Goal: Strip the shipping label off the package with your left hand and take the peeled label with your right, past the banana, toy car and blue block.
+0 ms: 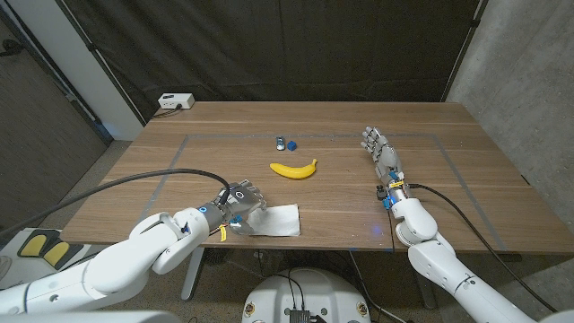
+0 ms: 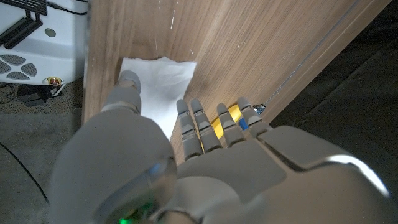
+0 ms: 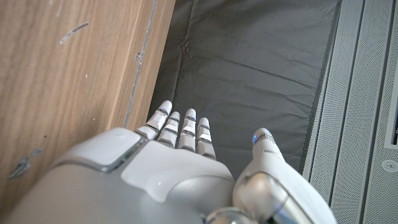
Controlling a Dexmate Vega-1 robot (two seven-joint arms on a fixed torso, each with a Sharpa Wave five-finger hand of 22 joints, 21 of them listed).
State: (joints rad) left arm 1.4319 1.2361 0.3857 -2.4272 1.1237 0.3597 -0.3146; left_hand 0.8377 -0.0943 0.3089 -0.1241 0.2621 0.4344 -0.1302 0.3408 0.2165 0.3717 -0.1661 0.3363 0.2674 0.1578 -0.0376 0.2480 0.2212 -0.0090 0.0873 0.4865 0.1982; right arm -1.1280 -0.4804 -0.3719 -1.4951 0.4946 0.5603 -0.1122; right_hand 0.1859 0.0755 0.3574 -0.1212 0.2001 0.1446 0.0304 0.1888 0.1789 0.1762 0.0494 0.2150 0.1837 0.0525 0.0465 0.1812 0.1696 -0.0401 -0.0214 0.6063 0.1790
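At the worktop's [image 1: 341, 193] near edge, well short of the banana [image 1: 293, 169]: white package [image 1: 273, 221], flat, thin, probably light and limp. Left hand [image 1: 239, 203] presses its end; label grip unclear. Right hand [image 1: 381, 151] empty, fingers straight. Pin package, lift a corner.

Wooden table [image 1: 475, 193] before black curtain [image 1: 296, 45], grey wall [image 1: 529, 81] alongside.
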